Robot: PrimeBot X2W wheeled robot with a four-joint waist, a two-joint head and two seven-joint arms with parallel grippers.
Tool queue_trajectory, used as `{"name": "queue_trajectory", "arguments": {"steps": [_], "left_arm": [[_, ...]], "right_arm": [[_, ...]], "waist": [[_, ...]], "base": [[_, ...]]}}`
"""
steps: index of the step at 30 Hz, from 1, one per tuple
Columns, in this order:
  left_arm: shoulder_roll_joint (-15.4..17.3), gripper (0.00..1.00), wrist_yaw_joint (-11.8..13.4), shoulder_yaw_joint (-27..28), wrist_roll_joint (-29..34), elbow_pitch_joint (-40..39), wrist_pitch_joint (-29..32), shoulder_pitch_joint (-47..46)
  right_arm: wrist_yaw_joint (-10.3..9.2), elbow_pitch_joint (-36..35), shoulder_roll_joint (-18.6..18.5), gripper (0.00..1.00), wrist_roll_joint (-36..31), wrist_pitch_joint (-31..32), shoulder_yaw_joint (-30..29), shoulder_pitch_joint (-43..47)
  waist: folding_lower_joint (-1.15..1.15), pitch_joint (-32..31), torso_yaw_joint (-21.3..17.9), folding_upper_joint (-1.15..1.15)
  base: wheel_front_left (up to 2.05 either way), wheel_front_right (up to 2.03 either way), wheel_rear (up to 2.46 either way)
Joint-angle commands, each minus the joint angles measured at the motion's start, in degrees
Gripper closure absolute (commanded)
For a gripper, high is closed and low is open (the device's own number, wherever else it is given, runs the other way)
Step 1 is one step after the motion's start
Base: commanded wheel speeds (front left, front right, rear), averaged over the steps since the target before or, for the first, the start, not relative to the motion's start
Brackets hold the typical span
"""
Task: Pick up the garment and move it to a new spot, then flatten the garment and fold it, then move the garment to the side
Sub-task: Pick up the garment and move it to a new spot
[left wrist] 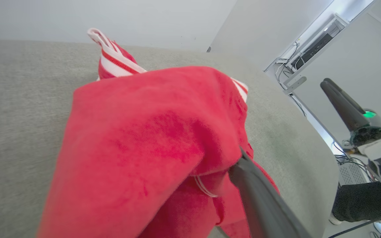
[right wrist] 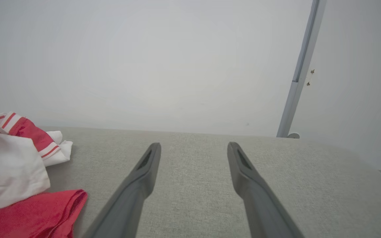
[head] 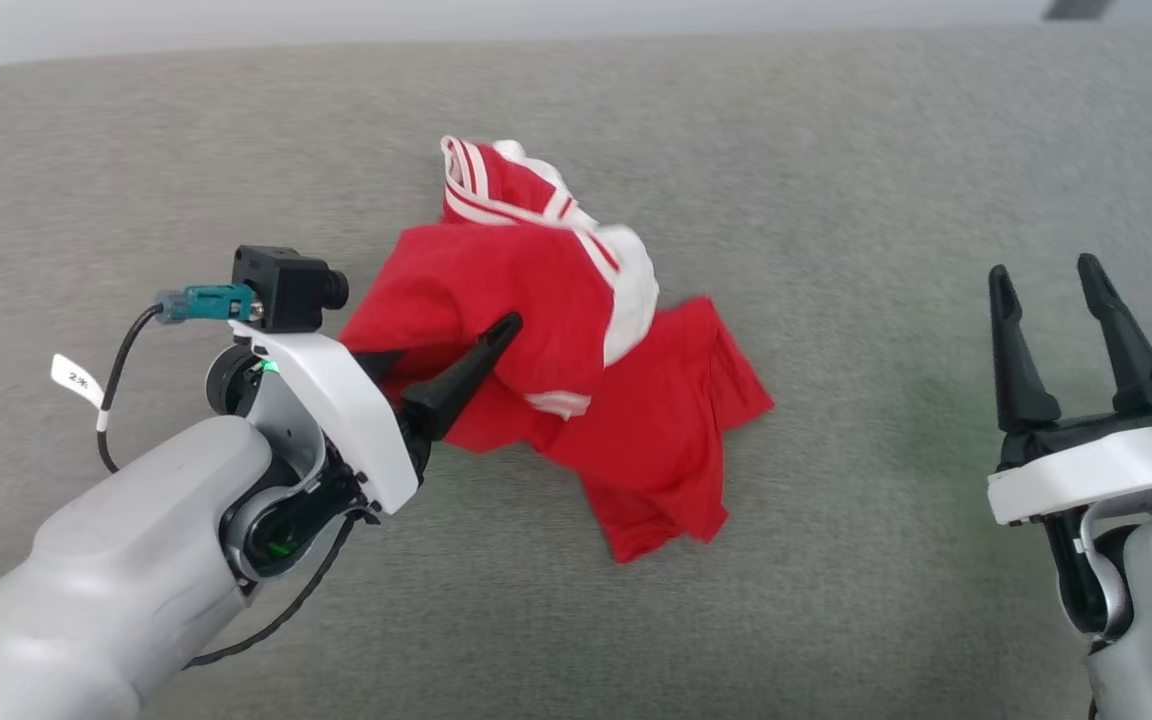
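Observation:
The garment (head: 656, 420), red with white striped trim, lies crumpled in the middle of the grey surface. My left gripper (head: 466, 320) is pushed into its left side and stands open. One dark finger (head: 466, 375) lies on top of the cloth, while the other runs under a raised red fold and is hidden. In the left wrist view the garment (left wrist: 144, 138) drapes over that hidden finger beside the visible finger (left wrist: 260, 195). My right gripper (head: 1043, 268) stands open at the lower right, well clear of the cloth. The right gripper (right wrist: 193, 145) holds nothing, with the garment (right wrist: 28, 211) at that view's left edge.
A grey cloth-covered table (head: 836, 180) spreads in all directions around the garment, with its far edge against a white wall. Past the table's right edge (left wrist: 322, 155) are cables and wall-mounted equipment (left wrist: 313, 46). A grey metal post (right wrist: 296, 82) stands behind the far corner.

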Motion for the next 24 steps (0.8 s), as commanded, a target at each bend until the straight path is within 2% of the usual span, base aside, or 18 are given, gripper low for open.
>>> {"name": "queue_trajectory", "arguments": {"steps": [1, 6, 12, 19, 24], "left_arm": [[0.48, 0.0, 0.12, -0.2, 0.73, -0.96, -0.62, 0.26], [1.96, 0.0, 0.12, -2.01, 3.81, -3.06, 0.88, -2.6], [2.48, 0.0, 0.13, -4.26, 10.36, -2.29, 7.82, -10.3], [4.67, 0.0, 0.14, -3.62, 9.96, -2.81, 13.75, -19.59], [5.68, 0.0, 0.13, -3.2, 8.84, -2.73, 14.72, -22.31]], "right_arm": [[0.01, -0.12, -0.04, 0.0, -0.29, -0.27, 0.37, 0.64], [0.01, -0.18, -0.2, 0.0, -0.42, -0.27, 0.41, 1.2], [0.01, -0.38, 0.18, 0.0, -0.35, -0.27, 0.91, 0.75], [0.01, -0.9, 1.87, 0.0, 0.18, -0.27, 0.87, 0.11], [0.01, -0.86, 2.93, 0.0, 0.18, -0.27, 0.45, 0.82]], "waist": [[0.0, -1.33, 1.84, 0.0], [0.0, -2.11, 2.73, 0.0], [0.0, -1.97, 1.98, 0.0], [0.0, -0.44, -0.95, 0.0], [0.0, -0.25, -2.31, 0.0]], "base": [[0.0, 0.0, 0.0], [0.0, 0.0, 0.0], [0.0, 0.0, 0.0], [0.0, 0.0, 0.0], [0.0, 0.0, 0.0]]}}
